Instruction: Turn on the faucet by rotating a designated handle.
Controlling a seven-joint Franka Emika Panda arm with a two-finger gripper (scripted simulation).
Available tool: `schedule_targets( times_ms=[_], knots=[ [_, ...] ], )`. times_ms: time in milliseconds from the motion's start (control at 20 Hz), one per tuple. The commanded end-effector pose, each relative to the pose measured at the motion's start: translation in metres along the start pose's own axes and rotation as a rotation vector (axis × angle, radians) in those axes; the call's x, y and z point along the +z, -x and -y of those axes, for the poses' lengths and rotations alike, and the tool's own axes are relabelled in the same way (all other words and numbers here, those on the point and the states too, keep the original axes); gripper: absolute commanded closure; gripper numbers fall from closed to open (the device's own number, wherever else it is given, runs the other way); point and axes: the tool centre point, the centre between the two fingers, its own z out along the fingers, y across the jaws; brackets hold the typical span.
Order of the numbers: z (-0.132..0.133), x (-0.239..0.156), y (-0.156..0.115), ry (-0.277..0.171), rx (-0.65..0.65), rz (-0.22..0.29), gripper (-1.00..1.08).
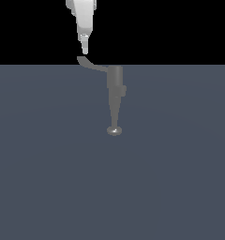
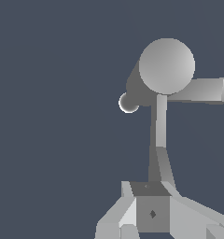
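Observation:
The faucet [image 1: 115, 84] is a dull-grey cylinder on top of a long tapering stem that stands on the floor on a round base [image 1: 114, 131]. Its handle [image 1: 92, 65], a thin flat lever with an upturned tip, sticks out from the cylinder's top toward the exterior view's left. My white gripper [image 1: 85, 48] hangs just above that tip, fingers pressed together and holding nothing. In the wrist view the faucet's round top [image 2: 166, 65] is close, and the handle [image 2: 158, 135] runs from it to my gripper [image 2: 151, 200]. Whether the fingers touch the handle is unclear.
A plain blue-grey floor [image 1: 180, 178] spreads around the faucet. In the wrist view a second grey bar [image 2: 198, 91] juts from the faucet body at a right angle to the handle. A small bump [image 1: 125, 89] shows on the cylinder's side.

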Motion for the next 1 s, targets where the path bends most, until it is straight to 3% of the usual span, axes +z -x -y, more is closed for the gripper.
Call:
schedule_targets(
  times_ms=[0,500,950],
  knots=[
    [0.007,0.01,0.001,0.002,0.04,-0.003,1.08],
    [0.02,0.03,0.003,0.006,0.112,-0.008,1.08],
    [0.009,0.03,0.004,0.007,0.112,-0.008,1.08]
  ],
)
